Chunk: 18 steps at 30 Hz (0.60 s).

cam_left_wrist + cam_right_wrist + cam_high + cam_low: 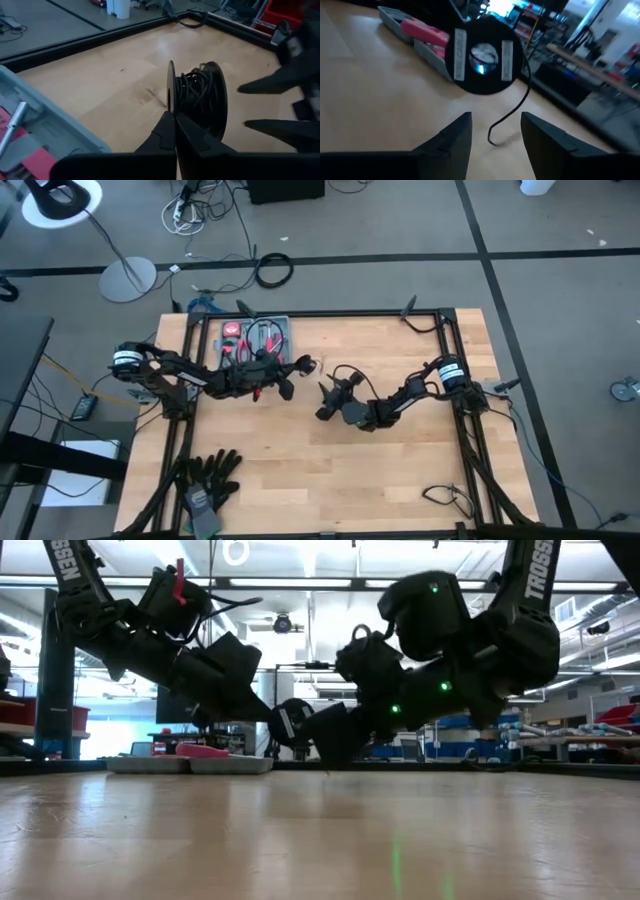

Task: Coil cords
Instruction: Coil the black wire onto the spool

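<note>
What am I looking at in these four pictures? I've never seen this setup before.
Two dark robot arms work at a wooden table. One picture looks down from above, one looks level across the tabletop, and two come from cameras on the arms' wrists. The left hand is shut on the rim of a black reel wound with thin black cord. The right hand is open just short of the reel, with a loose cord end dangling between. A grey tool tray and black gloves also lie on the table.
</note>
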### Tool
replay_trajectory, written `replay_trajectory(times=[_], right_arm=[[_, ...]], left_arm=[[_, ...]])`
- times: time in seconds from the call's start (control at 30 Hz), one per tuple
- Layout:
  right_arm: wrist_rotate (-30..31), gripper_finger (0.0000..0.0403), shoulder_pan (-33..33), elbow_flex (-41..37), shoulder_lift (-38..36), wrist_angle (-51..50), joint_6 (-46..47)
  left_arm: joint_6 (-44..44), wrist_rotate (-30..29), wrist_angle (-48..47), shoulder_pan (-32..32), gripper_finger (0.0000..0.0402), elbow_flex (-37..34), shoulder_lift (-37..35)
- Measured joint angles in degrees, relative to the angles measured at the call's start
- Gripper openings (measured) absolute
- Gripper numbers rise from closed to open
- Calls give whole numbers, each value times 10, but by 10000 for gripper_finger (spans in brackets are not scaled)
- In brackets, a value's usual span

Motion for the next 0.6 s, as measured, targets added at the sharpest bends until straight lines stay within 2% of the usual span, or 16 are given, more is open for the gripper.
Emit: replay_trajectory(times=[0.1,0.27,0.4,0.6], right_arm=[[-37,166,-12,-14,0,0,48],[-140,158,-46,-22,1,-2,102],[-141,152,-63,-22,1,-1,155],[-142,150,-62,-22,1,-1,160]], left_arm=[[-6,6,0,-1,0,0,0],[-8,10,3,-1,0,0,0],[-10,10,5,-1,0,0,0],[-10,15,5,0,0,0,0]])
